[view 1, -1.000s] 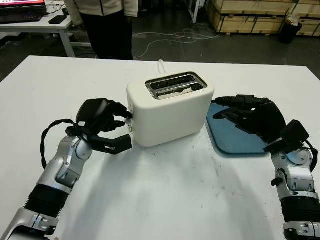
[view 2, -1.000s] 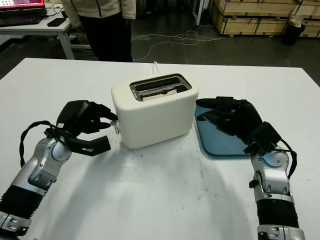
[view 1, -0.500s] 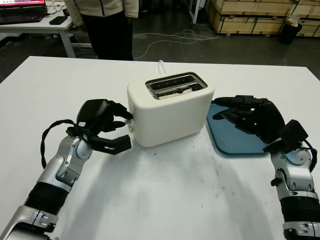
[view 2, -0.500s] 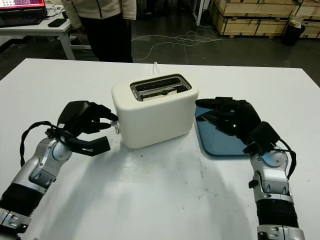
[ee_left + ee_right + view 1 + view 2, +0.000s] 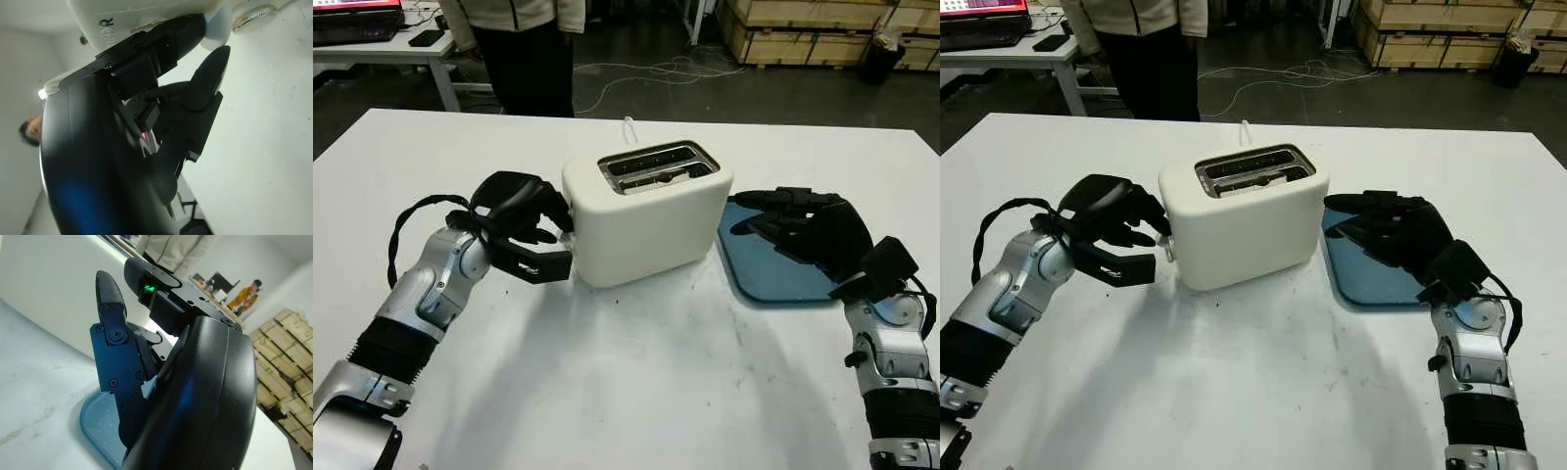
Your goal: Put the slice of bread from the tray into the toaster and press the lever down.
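Observation:
The white toaster (image 5: pixel 646 211) stands mid-table with a slice of bread (image 5: pixel 671 174) down in its near slot. My left hand (image 5: pixel 558 240) is pressed against the toaster's left end. In the left wrist view one finger (image 5: pixel 161 39) lies on top of the pale lever (image 5: pixel 217 27) and the thumb (image 5: pixel 208 78) sits just under it, beside a metal dial (image 5: pixel 254 14). My right hand (image 5: pixel 783 220) hovers open over the blue tray (image 5: pixel 773 274), to the right of the toaster, holding nothing.
A person (image 5: pixel 514 49) stands behind the table's far edge. The toaster's white cable (image 5: pixel 628 127) runs back off the table. A desk with a laptop (image 5: pixel 362 34) is at far left and wooden crates (image 5: pixel 803 29) at far right. The white tabletop (image 5: pixel 636 392) spreads in front.
My left hand has turned a little at the toaster's end, its fingers spread as before. The right hand has stayed put.

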You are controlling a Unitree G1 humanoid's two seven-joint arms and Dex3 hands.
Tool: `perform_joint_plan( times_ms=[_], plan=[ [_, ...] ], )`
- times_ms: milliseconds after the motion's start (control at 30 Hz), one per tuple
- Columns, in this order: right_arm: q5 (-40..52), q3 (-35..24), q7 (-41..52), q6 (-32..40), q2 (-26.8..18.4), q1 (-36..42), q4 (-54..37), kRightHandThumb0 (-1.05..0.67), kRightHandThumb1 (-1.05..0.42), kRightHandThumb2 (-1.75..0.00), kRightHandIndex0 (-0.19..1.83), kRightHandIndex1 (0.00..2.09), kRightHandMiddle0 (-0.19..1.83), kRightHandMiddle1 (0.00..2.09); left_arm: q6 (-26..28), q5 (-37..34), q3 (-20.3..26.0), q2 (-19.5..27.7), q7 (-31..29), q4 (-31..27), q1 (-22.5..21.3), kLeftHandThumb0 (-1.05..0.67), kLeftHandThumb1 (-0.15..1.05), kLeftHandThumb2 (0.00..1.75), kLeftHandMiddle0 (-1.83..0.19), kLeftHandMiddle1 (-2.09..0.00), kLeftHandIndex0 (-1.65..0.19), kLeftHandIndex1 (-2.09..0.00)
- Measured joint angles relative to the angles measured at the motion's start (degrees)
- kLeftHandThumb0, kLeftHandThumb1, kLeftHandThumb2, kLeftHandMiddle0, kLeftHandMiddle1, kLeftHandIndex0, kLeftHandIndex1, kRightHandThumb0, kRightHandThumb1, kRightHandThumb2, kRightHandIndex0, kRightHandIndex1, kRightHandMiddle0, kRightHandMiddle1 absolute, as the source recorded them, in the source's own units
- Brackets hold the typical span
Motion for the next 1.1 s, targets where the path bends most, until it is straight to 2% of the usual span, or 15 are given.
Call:
perform_joint_plan(
  times_ms=[133, 333, 400, 433, 500, 567, 667, 867, 1100],
  plan=[
    [0.01, -0.02, 0.0, 0.08, -0.01, 0.56, -0.43, -0.48, -0.92, -0.12, 0.81, 0.67, 0.99, 0.0, 0.14, 0.49, -0.45, 0.14, -0.14, -0.19, -0.35, -0.23, 0.77, 0.0, -0.99, -1.1, -1.27, -0.03],
    [0.22, -0.59, -0.01, 2.31, -0.55, 2.96, -4.05, -0.46, -0.92, -0.12, 0.81, 0.66, 0.98, 0.0, 2.08, 0.9, -0.49, -0.14, -0.56, -1.87, 0.51, -0.24, 0.76, 0.01, -0.93, -1.01, -1.26, -0.02],
    [0.35, -0.94, 0.0, 2.73, -0.6, 3.91, -4.85, -0.44, -0.92, -0.12, 0.81, 0.66, 0.99, 0.0, 3.48, 1.02, -0.49, -1.46, 1.34, -0.67, 1.06, -0.18, 0.79, 0.02, -0.94, -1.02, -1.22, 0.0],
    [0.37, -1.02, 0.0, 2.75, -0.61, 4.25, -4.86, -0.44, -0.92, -0.12, 0.81, 0.66, 0.99, 0.0, 4.01, 1.1, -0.48, -2.46, 3.16, 0.65, 1.2, -0.18, 0.8, 0.01, -0.93, -0.98, -1.2, 0.0],
    [0.34, -1.03, 0.0, 2.77, -0.61, 4.77, -4.86, -0.44, -0.92, -0.13, 0.81, 0.66, 0.98, 0.0, 4.19, 1.13, -0.41, -4.31, 6.77, 3.95, 1.11, -0.2, 0.85, 0.01, -0.92, -0.71, -1.16, 0.0],
    [0.26, -1.03, 0.0, 2.76, -0.61, 5.04, -4.85, -0.45, -0.92, -0.14, 0.81, 0.67, 0.98, 0.0, 4.17, 1.02, -0.27, -5.88, 10.0, 7.27, 0.58, -0.24, 0.86, 0.0, -0.95, -0.54, -1.15, -0.01],
    [0.15, -1.03, 0.0, 2.76, -0.61, 5.07, -4.82, -0.45, -0.92, -0.15, 0.8, 0.67, 0.98, 0.0, 4.08, 0.86, -0.18, -7.71, 14.07, 10.96, -0.47, -0.22, 0.86, 0.01, -0.99, -0.43, -1.13, 0.0],
    [0.14, -0.98, 0.0, 2.76, -0.61, 4.98, -4.38, -0.43, -0.92, -0.15, 0.79, 0.67, 0.97, 0.0, 2.8, 0.56, -0.18, -8.51, 17.59, 15.39, -1.51, -0.24, 0.88, 0.01, -1.01, -0.41, -1.13, -0.01],
    [0.13, -0.96, 0.02, 2.76, -0.61, 4.72, -3.91, -0.44, -0.92, -0.14, 0.78, 0.68, 0.97, 0.0, 1.72, -1.62, -0.19, -8.55, 17.74, 17.87, -2.36, -0.23, 0.89, 0.01, -0.94, -0.4, -1.11, 0.0]
  ],
)
